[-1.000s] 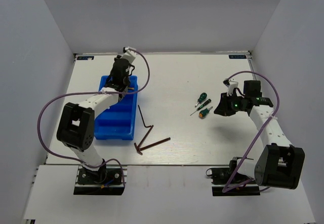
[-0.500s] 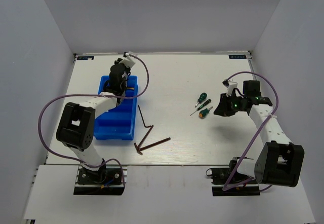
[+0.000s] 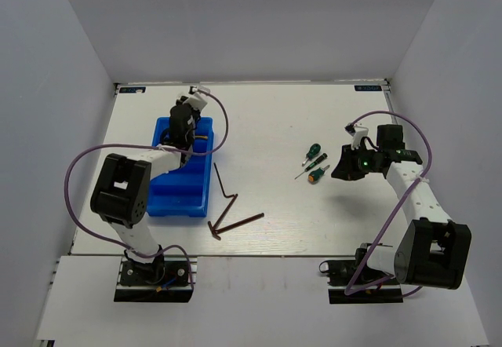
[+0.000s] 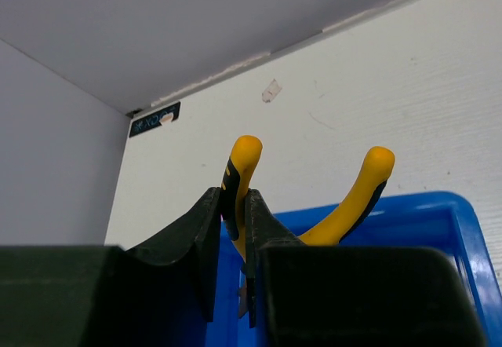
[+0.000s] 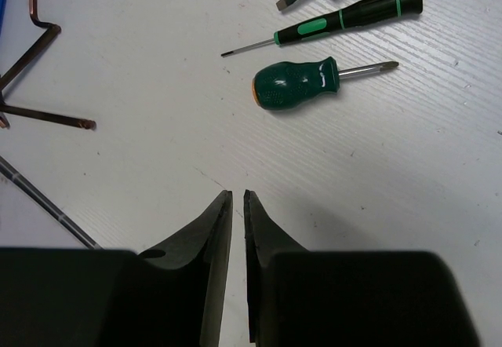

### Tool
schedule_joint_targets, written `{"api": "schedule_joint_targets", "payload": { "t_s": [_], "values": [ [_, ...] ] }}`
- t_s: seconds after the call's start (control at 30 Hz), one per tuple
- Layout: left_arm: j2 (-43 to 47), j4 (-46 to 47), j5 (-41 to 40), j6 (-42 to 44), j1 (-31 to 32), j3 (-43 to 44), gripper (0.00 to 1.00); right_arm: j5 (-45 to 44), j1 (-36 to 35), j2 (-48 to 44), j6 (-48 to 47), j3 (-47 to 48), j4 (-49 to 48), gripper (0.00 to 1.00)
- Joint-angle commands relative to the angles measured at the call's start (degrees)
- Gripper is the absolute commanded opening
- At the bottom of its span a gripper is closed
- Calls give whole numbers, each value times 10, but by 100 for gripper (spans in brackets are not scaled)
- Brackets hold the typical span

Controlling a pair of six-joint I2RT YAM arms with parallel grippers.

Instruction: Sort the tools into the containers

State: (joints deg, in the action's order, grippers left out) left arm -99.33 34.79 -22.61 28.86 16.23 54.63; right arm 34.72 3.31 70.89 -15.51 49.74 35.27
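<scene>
Overhead, the left end effector (image 3: 187,131) stands over the far end of the blue bin (image 3: 179,210). The right end effector (image 3: 339,171) hovers just right of three screwdrivers (image 3: 312,164). Hex keys (image 3: 235,220) lie on the worktop (image 3: 274,119) between the arms.

Left wrist: its fingers (image 4: 196,241) are clamped on one yellow handle of the pliers (image 4: 365,182), handles pointing up and away, above the bin. Which compartment lies beneath cannot be told.

Right wrist: fingers nearly closed, holding nothing. The stubby screwdriver (image 5: 294,82) lies ahead, long axis crosswise to the fingers, nearer this arm.
</scene>
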Motion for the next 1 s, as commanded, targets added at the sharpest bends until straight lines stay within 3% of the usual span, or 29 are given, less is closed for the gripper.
{"api": "schedule_joint_targets", "payload": {
  "t_s": [0.0, 0.17, 0.33, 0.43, 0.5, 0.53, 0.63, 0.67, 0.73, 0.8, 0.83, 0.87, 0.9, 0.93, 0.97],
  "values": [
    [7, 37, 12, -20, -4, -17, 0, 12, 2, 3, -8, 10, 5, 18],
    [12, 37, 5, -33, -9, -33, 0, 16, 3, 5, -8, 11, 7, 18],
    [12, 37, -7, -38, -9, -39, 30, 17, 3, 6, -11, 12, 9, 21],
    [23, 32, -12, -43, -9, -39, 58, 17, 2, 2, -11, 12, 6, 22],
    [23, 16, -19, -49, -9, -34, 69, 18, 3, 4, -11, 13, 9, 22],
    [31, 11, -19, -54, -9, -34, 81, 20, 2, 2, -12, 13, 10, 25],
    [51, -12, -19, -59, -9, -23, 82, 21, 3, 2, -12, 13, 12, 30],
    [60, -21, -26, -67, -9, -22, 82, 25, 3, 2, -15, 14, 15, 32],
    [94, -42, -21, -87, -3, -7, 78, 25, 3, 0, -16, 16, 16, 51],
    [118, -116, -3, -110, 5, 17, 45, 25, 2, -1, -15, 17, 18, 69],
    [137, -203, 52, -162, 5, 52, 12, 25, 2, -3, -15, 19, 19, 80],
    [137, -251, 52, -193, 5, 74, 0, 24, 2, -4, -15, 19, 19, 82],
    [144, -298, 102, -218, 5, 119, 0, 24, 2, -5, -14, 19, 17, 82],
    [144, -343, 126, -262, 5, 140, 0, 25, 3, -6, -13, 19, 18, 68],
    [144, -417, 161, -280, 12, 158, 0, 25, 2, -8, -13, 19, 16, 44]
  ]
}}
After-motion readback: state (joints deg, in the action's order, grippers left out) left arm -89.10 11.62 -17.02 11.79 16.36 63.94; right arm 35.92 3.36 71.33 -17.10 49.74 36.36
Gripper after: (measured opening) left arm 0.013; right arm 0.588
